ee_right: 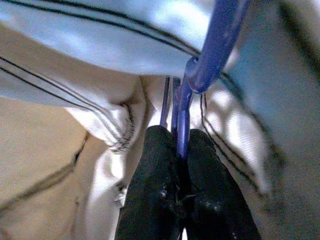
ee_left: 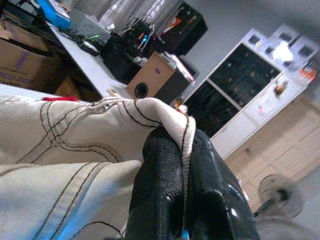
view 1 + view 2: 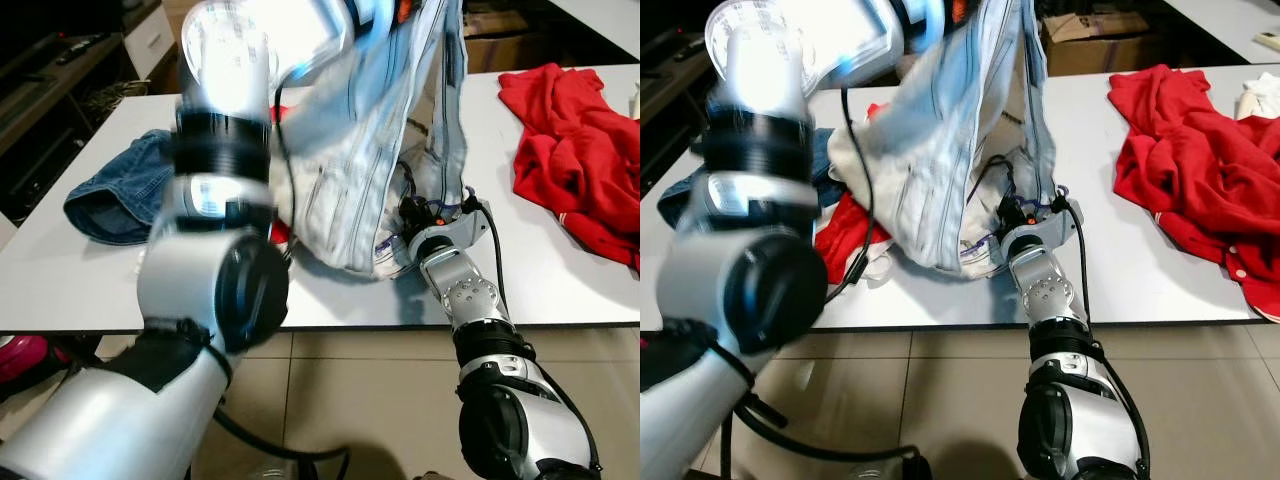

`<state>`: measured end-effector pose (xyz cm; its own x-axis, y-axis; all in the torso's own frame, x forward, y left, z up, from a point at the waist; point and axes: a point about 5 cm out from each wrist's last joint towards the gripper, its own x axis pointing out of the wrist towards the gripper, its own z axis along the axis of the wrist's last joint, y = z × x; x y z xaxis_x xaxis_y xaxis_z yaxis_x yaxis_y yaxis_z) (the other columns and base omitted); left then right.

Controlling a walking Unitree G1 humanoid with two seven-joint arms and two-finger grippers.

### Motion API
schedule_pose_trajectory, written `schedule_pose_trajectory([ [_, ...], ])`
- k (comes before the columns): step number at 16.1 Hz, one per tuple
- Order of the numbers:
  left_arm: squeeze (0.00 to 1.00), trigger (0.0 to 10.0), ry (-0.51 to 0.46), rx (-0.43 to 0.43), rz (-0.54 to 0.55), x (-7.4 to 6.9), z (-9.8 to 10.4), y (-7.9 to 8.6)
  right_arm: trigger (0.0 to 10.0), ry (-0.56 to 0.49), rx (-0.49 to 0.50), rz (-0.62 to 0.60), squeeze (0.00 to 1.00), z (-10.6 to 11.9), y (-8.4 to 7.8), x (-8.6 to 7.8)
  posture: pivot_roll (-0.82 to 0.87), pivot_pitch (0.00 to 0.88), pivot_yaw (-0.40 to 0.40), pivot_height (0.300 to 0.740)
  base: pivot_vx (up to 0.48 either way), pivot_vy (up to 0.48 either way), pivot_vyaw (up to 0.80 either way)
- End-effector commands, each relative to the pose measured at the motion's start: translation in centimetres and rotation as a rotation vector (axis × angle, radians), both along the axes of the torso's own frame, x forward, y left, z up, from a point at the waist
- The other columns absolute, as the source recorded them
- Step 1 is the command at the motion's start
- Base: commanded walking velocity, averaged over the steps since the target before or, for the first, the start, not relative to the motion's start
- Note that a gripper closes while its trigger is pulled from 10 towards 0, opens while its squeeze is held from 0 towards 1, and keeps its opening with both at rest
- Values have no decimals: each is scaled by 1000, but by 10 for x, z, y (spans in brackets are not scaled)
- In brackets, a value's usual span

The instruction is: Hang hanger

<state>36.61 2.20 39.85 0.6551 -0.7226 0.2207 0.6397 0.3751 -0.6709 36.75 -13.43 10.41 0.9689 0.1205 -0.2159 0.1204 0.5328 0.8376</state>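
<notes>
**Both claws clenched: one on the jacket, one on the hanger**

Left eye view: the left arm fills the left side of the frame, blurred, reaching to the top edge, where it holds up a pale jacket with dark stitching. The jacket hangs from the upper middle down to the white desk. The right arm comes up from the lower right and its wrist goes in under the jacket's lower hem at the centre. A blue denim garment lies on the desk at the left, and a red garment lies at the upper right, well apart from the jacket.

Right eye view: the same scene. A cardboard box stands behind the desk at the top, and a bit of red cloth shows beside the jacket at the left centre.

Left wrist view: the left claw is clenched on a seamed edge of the jacket, the fabric pinched between its two black fingers.

Right wrist view: the right claw is clenched on a purple hanger, which runs from the fingertips to the upper right of the frame, with jacket fabric all around it.
</notes>
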Motion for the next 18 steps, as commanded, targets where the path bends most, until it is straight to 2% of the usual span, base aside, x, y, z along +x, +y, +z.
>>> schedule_pose_trajectory([
  [1, 0, 0, -77, -136, 68, -2, 37, 21, 10000, 177, -85, 36, 0, -42, -4, -21, -102, 0, 140, 740, 0, 0, 0],
  [2, 0, 0, -87, -152, 104, 1, 43, 28, 10000, 199, -136, 53, 0, -48, -10, -26, -101, 0, 140, 740, 0, 0, 0],
  [3, 0, 0, -107, -129, 185, 7, 46, 39, 10000, 188, -184, 103, 0, -48, -13, -31, -100, 0, 138, 740, 0, 0, 0],
  [4, 0, 0, -115, -121, 219, 10, 47, 44, 10000, 180, -206, 126, 0, -47, -14, -33, -100, 0, 138, 740, 0, 0, 0],
  [5, 0, 0, -140, -80, 307, 17, 47, 57, 10000, 137, -264, 190, 0, -39, -17, -38, -98, 0, 137, 740, 0, 0, 0],
  [7, 0, 0, -178, 44, 511, 34, 36, 87, 10000, -62, -342, 366, 0, 6, -24, -58, -102, 0, 141, 740, 0, 0, 0],
  [8, 0, 0, -197, 126, 603, 40, 28, 100, 10000, -163, -347, 435, 0, 30, -28, -70, -105, 0, 143, 740, 0, 0, 0],
  [9, 0, 0, -198, 160, 637, 43, 22, 106, 10000, -212, -352, 467, 0, 42, -31, -77, -112, 0, 148, 740, 0, 0, 0],
  [11, 0, 0, -173, 330, 774, 54, -10, 132, 10000, -421, -394, 613, 0, 93, -41, -107, -125, 0, 153, 740, 0, 0, 0],
  [13, 0, 0, -130, 459, 838, 59, -41, 148, 10000, -579, -410, 710, 0, 129, -42, -129, -134, 0, 153, 740, 0, 0, 0],
  [14, 0, 0, -103, 546, 858, 62, -64, 155, 10000, -655, -406, 754, 0, 148, -40, -140, -140, 0, 151, 740, 0, 0, 0],
  [16, 0, 0, -36, 667, 832, 63, -109, 158, 10000, -736, -368, 748, 0, 171, -38, -142, -145, 0, 143, 740, 0, 0, 0],
  [18, 0, 0, 24, 814, 747, 59, -162, 151, 10000, -744, -299, 660, 0, 186, -40, -132, -149, 0, 136, 740, 0, 0, 0],
])
